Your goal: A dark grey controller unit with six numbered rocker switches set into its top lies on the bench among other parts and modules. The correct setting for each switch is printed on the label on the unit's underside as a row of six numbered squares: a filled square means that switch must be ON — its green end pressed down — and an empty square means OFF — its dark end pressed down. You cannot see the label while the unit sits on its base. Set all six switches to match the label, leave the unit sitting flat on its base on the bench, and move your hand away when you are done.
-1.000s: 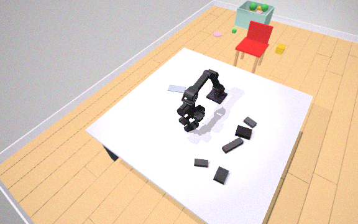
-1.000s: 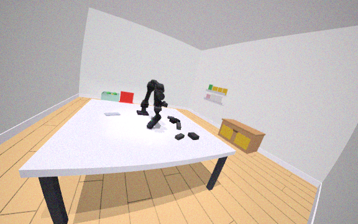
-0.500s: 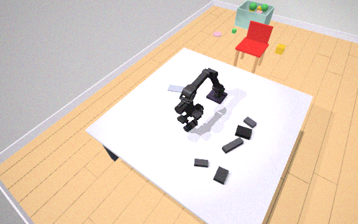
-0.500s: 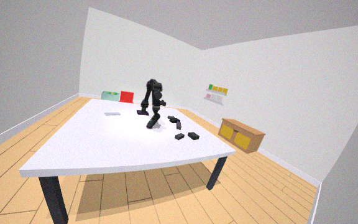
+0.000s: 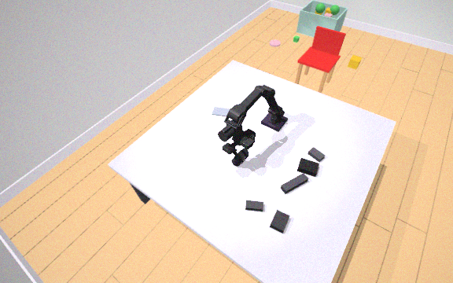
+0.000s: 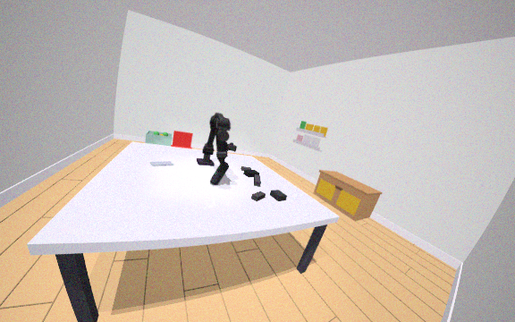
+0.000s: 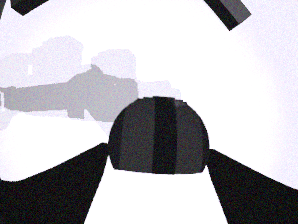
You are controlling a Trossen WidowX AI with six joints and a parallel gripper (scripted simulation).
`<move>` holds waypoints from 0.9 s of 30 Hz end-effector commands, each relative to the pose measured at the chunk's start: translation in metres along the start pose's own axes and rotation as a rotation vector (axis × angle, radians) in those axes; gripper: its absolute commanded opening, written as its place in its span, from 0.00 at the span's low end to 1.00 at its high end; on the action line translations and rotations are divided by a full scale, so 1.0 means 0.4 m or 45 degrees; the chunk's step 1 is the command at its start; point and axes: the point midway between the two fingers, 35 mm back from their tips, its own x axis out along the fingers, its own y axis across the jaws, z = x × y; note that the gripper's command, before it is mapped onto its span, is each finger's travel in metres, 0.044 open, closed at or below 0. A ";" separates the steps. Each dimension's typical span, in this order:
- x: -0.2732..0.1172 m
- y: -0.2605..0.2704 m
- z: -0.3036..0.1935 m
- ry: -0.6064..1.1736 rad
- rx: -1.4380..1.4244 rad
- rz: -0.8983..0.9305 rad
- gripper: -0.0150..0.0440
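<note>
My gripper (image 5: pixel 235 152) (image 6: pixel 221 170) (image 7: pixel 158 152) hangs above the middle of the bench, pointing downward. Its black fingers reach in from both lower corners of the wrist view. Between their tips is a dark grey body with a black middle band, which looks like the controller unit (image 7: pixel 138 136); the fingers are shut on it, on its two sides. In the exterior view the unit (image 6: pixel 218 175) looks like a tilted dark slab, clear of the bench. Its six switches and label squares cannot be made out in any view.
Several dark modules lie on the white bench (image 5: pixel 179 157) (image 6: pixel 119 215): a small one (image 5: pixel 316 154), a black block (image 5: pixel 308 167), a long bar (image 5: pixel 294 183) and two nearer the front edge (image 5: pixel 254 205) (image 5: pixel 279 221). A pale blue plate (image 5: pixel 220 112) (image 6: pixel 162 164) lies behind the gripper.
</note>
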 end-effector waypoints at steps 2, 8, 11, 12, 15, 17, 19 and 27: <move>0.003 -0.001 -0.022 0.002 0.004 0.005 0.82; -0.001 -0.001 -0.034 -0.004 0.004 0.005 0.83; -0.003 -0.001 -0.039 0.005 0.004 0.005 0.83; -0.004 -0.001 -0.041 0.007 0.004 0.005 0.83; -0.006 -0.001 -0.046 0.013 0.004 0.005 0.83; -0.007 -0.001 -0.049 0.017 0.004 0.005 0.83; -0.008 -0.001 -0.052 0.023 0.004 0.005 0.83; -0.012 -0.001 -0.067 0.047 0.004 0.005 0.83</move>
